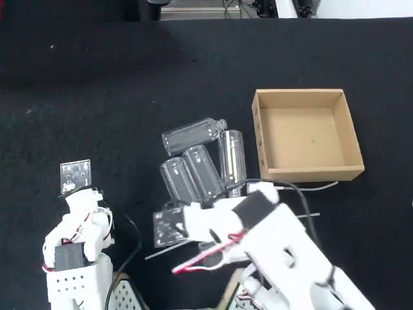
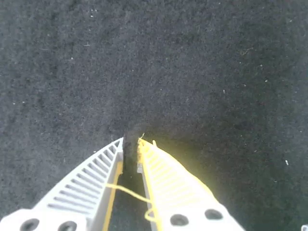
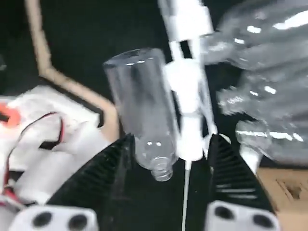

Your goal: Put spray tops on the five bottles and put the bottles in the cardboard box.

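Nearest the right wrist camera, the right gripper (image 3: 172,144) has its two black fingers (image 3: 113,168) spread well apart and clamped on nothing. Between and just beyond them lie a clear bottle (image 3: 142,108), bare neck toward the camera, and a white spray top (image 3: 187,86) close beside it with its thin dip tube trailing toward the lens. The open stance looks chosen to straddle one of the two for a pick-up. Which one I cannot tell, since both sit inside the span.

From the high view, the right arm (image 1: 277,239) stretches low across the black table (image 1: 97,77) from the near edge, its wrist bent down at the near side of a heap of bottles (image 1: 203,169). Four of these can be counted lying on their sides, touching or overlapping, and none of them shows a spray top. They lie just beside the cardboard box (image 1: 258,129), which has no bottle in it, so I judge the task barely begun.

The left gripper (image 2: 131,147) has its fingers together, tips meeting on nothing, pointed down close over bare cloth. The left arm (image 1: 77,239) is folded upright at its own base, well apart from the bottles. That looks like a parked pose which leaves the heap free for its neighbour.
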